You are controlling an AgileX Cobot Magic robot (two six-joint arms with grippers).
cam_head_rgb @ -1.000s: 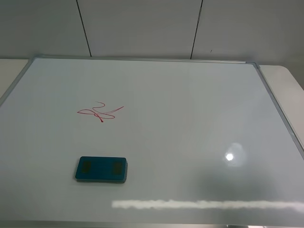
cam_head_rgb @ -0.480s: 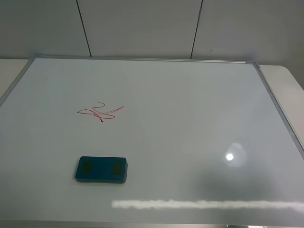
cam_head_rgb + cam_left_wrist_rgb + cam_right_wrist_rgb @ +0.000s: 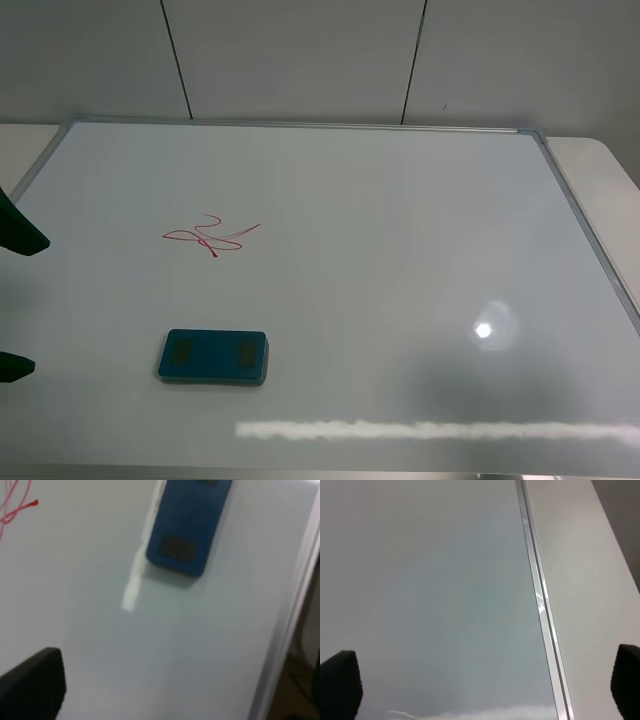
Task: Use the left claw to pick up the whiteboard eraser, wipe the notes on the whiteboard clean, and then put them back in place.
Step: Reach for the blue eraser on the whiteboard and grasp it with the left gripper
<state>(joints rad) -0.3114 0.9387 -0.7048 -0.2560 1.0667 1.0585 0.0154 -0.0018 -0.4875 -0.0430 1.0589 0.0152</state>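
The teal whiteboard eraser (image 3: pixel 213 357) lies flat on the front left of the whiteboard (image 3: pixel 400 250). The red notes (image 3: pixel 210 236) sit a little beyond it. The left claw (image 3: pixel 12 300) shows only as two dark fingertips at the left edge of the exterior view, spread wide apart and empty, to the left of the eraser. In the left wrist view the eraser (image 3: pixel 190 525) and part of the notes (image 3: pixel 12 505) lie ahead of one dark fingertip (image 3: pixel 35 685). The right gripper (image 3: pixel 482 685) is open and empty over the board's right side.
The board's silver frame (image 3: pixel 540 605) runs along the right side, with pale table surface (image 3: pixel 590 580) beyond it. A grey panelled wall (image 3: pixel 300 60) stands behind the board. A light glare spot (image 3: pixel 484 329) marks the board's right part.
The left claw's two fingertips have come into the exterior view at the left edge; before, no gripper showed. The eraser and notes have not moved.
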